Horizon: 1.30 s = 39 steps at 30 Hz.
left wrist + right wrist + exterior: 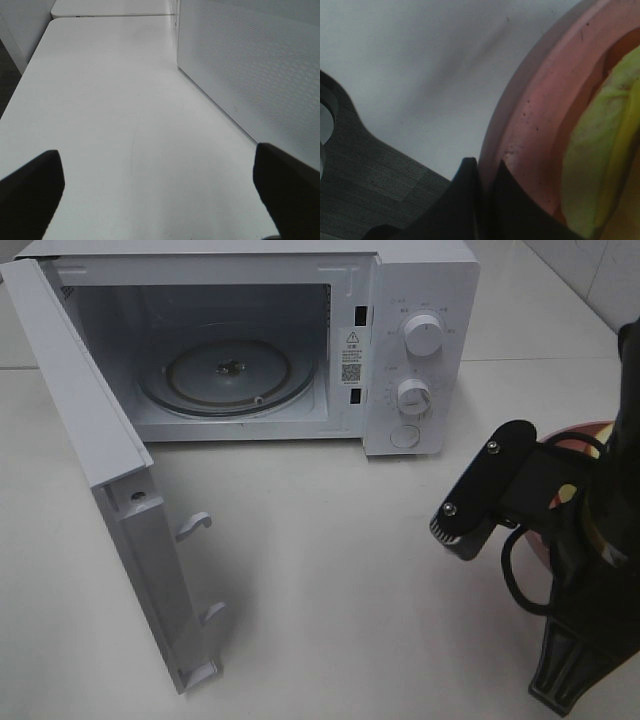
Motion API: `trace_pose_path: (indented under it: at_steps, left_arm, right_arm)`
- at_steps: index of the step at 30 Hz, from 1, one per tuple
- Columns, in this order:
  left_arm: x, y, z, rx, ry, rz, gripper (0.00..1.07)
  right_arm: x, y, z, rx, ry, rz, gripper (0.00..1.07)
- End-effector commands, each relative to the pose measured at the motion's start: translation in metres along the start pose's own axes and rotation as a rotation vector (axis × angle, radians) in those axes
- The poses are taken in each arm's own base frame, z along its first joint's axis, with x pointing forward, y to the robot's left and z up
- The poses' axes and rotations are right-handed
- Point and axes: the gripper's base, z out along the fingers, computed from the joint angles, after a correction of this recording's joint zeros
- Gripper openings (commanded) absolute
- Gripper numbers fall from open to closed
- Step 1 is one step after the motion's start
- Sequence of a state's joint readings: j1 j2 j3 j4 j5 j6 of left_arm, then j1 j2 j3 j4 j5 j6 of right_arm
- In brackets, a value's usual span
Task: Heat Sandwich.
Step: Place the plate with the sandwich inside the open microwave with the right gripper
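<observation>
- Exterior high: the white microwave oven (440,270) stands with its white door (90,420) wide open and its round glass turntable (230,375) bare; loading is judged the step in hand. The round pink plate (590,428) is mostly hidden behind the black right arm (590,570).
- Left wrist: the left pincer (157,167) is spread wide, nothing held; a white dotted panel (260,75), probably the door's outer face, stands just beside it over the white tabletop (125,100).
- Right wrist: the right pincer (482,167) is closed tight at the plate's rim, apparently pinching it; the sandwich (600,150), only pale green and yellow filling shown, lies just beyond it on the plate.
- Next, the plate must be carried level into the cavity, clear of the dial panel (415,390) and the door edge.
</observation>
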State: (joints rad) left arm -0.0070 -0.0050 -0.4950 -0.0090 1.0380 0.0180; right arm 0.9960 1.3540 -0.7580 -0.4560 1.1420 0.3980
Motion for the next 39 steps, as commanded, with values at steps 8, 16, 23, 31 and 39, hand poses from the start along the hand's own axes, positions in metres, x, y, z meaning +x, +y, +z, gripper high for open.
trace_pose_path:
  at_steps: [8, 16, 23, 31, 39]
  left_arm:
    - [0.002, 0.0, -0.003, -0.002, -0.03, -0.005, 0.98]
    - [0.002, 0.0, -0.003, -0.002, -0.03, -0.005, 0.98]
    - [0.002, 0.0, -0.003, -0.002, -0.03, -0.005, 0.98]
    - [0.002, 0.0, -0.003, -0.002, -0.03, -0.005, 0.98]
    - [0.002, 0.0, -0.003, -0.002, -0.03, -0.005, 0.98]
  right_arm:
    - [0.004, 0.017, -0.01, 0.032, -0.042, -0.078, 0.02]
    - [0.005, 0.026, -0.015, 0.033, -0.076, -0.168, 0.02]
    - [0.003, 0.027, -0.015, 0.039, -0.096, -0.272, 0.02]
    - [-0.002, 0.031, -0.016, 0.017, -0.162, -0.373, 0.02]
    - [-0.007, 0.033, -0.017, 0.007, -0.217, -0.474, 0.03]
